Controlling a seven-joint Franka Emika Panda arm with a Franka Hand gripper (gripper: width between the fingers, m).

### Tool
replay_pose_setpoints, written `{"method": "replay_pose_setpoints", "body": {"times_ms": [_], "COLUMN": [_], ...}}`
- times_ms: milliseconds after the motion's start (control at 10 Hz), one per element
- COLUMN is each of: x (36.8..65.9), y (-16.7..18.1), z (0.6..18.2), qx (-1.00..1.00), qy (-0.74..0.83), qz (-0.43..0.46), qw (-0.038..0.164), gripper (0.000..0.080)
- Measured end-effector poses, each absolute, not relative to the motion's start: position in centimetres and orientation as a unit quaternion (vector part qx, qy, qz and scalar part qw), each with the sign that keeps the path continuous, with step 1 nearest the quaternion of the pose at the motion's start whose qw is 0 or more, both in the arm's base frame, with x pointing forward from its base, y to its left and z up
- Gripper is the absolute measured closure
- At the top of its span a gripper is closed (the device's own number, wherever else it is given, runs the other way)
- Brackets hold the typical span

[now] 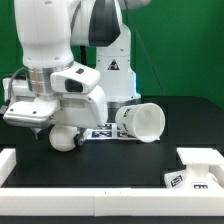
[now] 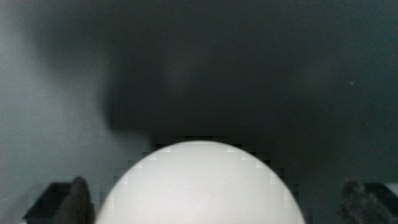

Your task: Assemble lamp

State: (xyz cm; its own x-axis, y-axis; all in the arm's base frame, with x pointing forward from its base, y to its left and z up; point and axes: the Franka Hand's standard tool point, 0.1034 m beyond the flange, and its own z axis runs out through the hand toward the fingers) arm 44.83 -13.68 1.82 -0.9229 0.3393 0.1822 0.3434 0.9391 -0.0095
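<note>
The white round bulb [image 1: 64, 138] lies on the black table at the exterior view's left. My gripper [image 1: 52, 127] is low over it. In the wrist view the bulb [image 2: 196, 185] fills the space between my two dark fingertips [image 2: 68, 200], with a gap showing on each side. The gripper [image 2: 217, 203] is open around the bulb. The cone shade [image 1: 141, 122] lies on its side in the middle of the table. The blocky base [image 1: 196, 171] with its tags stands at the front right. The bulb's neck is hidden.
The marker board [image 1: 104, 131] lies flat between the bulb and the shade. A white rail [image 1: 90, 195] runs along the table's front edge. The arm's base [image 1: 112, 70] stands behind.
</note>
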Motion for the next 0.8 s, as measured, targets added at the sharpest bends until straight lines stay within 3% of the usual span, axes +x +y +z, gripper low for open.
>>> {"method": "replay_pose_setpoints", "body": {"times_ms": [500, 800], "x": [44.8, 46.1], "y": [-13.7, -13.3], "z": [1.8, 3.4], "qx": [-0.174, -0.184], "qy": [-0.98, -0.98], "qz": [-0.011, -0.005], "qw": [0.091, 0.077], "gripper": [0.01, 0.01]}}
